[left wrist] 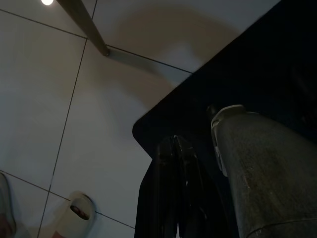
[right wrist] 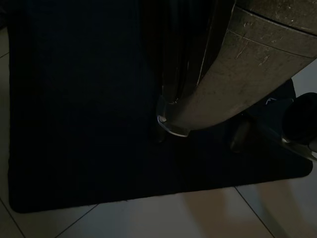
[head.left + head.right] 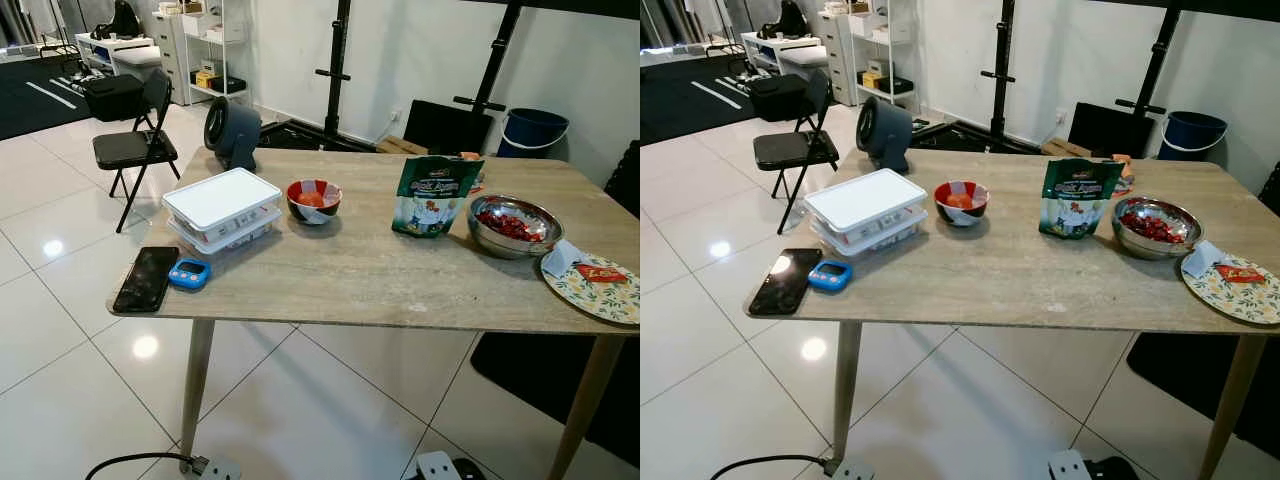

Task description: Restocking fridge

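Note:
A light wooden table [image 3: 360,280] stands before me with food on it. Two stacked white lidded containers [image 3: 222,208] sit at its left. Beside them is a red and white bowl [image 3: 313,199] holding something orange. A green snack bag [image 3: 434,195] stands upright in the middle. A steel bowl [image 3: 514,224] of red pieces is to its right, and a floral plate [image 3: 600,290] with a red wrapper lies at the right edge. My left gripper [image 1: 173,143] hangs idle, shut, over tiles and a dark mat. My right gripper [image 2: 159,130] hangs over the dark mat.
A black phone [image 3: 147,278] and a blue timer [image 3: 189,273] lie at the table's front left corner. A grey fan stands at the table's back left corner, and behind the table are a black folding chair [image 3: 135,145] and a blue bucket [image 3: 533,130]. Parts of my own arms show above the tiled floor.

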